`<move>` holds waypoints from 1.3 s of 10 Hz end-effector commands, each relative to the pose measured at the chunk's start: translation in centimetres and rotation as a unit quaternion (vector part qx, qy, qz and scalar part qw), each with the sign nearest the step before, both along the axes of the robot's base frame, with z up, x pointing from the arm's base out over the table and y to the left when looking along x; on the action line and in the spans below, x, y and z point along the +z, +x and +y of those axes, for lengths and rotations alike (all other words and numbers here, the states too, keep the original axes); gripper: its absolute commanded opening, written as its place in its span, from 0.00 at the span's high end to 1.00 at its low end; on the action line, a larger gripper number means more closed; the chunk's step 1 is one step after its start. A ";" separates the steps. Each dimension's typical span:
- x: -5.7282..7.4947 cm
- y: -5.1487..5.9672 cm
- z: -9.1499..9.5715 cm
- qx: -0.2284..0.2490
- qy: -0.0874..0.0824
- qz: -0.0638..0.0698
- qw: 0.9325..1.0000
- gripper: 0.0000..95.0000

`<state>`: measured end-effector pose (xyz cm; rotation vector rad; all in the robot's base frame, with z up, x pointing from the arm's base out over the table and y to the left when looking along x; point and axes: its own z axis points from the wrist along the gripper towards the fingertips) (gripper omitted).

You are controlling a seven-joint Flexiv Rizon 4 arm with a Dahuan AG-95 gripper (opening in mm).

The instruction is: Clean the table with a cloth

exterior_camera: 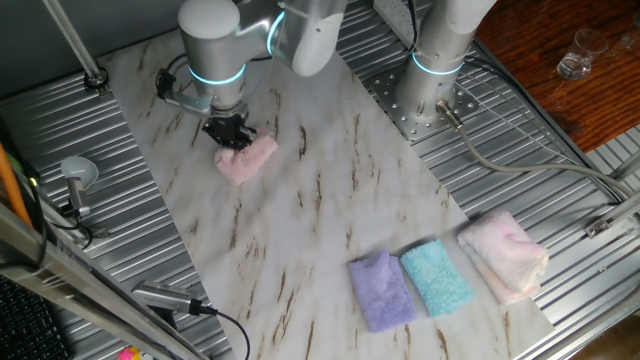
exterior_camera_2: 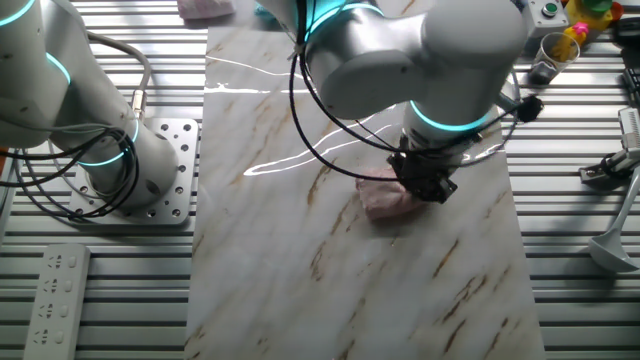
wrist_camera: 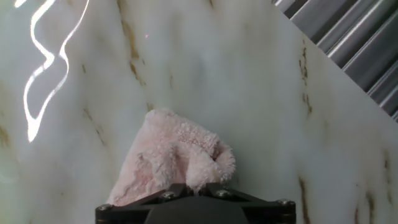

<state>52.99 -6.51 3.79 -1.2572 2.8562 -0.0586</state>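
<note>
The table (exterior_camera: 330,190) is a white marble-look slab with brown veins; it also shows in the other fixed view (exterior_camera_2: 300,250) and the hand view (wrist_camera: 261,93). The cloth (exterior_camera: 248,159), a small fluffy dusty-pink towel, lies bunched on the slab near its far left part. My gripper (exterior_camera: 228,131) is shut on the cloth's edge and presses it down on the slab. The other fixed view shows the gripper (exterior_camera_2: 425,182) on the cloth (exterior_camera_2: 385,198). In the hand view the cloth (wrist_camera: 171,155) bulges out from between the gripper (wrist_camera: 191,186) fingers.
A purple towel (exterior_camera: 381,289), a teal towel (exterior_camera: 437,278) and a larger pale pink-white towel (exterior_camera: 504,255) lie in a row at the slab's near right. A second arm's base (exterior_camera: 425,95) stands on ribbed grey metal. A power strip lies beside the slab.
</note>
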 end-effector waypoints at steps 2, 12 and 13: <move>0.0 0.1 0.0 -0.022 0.010 -0.001 1.000 1.00; 3.8 0.1 0.7 -0.071 0.031 0.001 0.997 0.00; 4.7 0.2 0.9 -0.068 0.033 0.001 0.997 0.00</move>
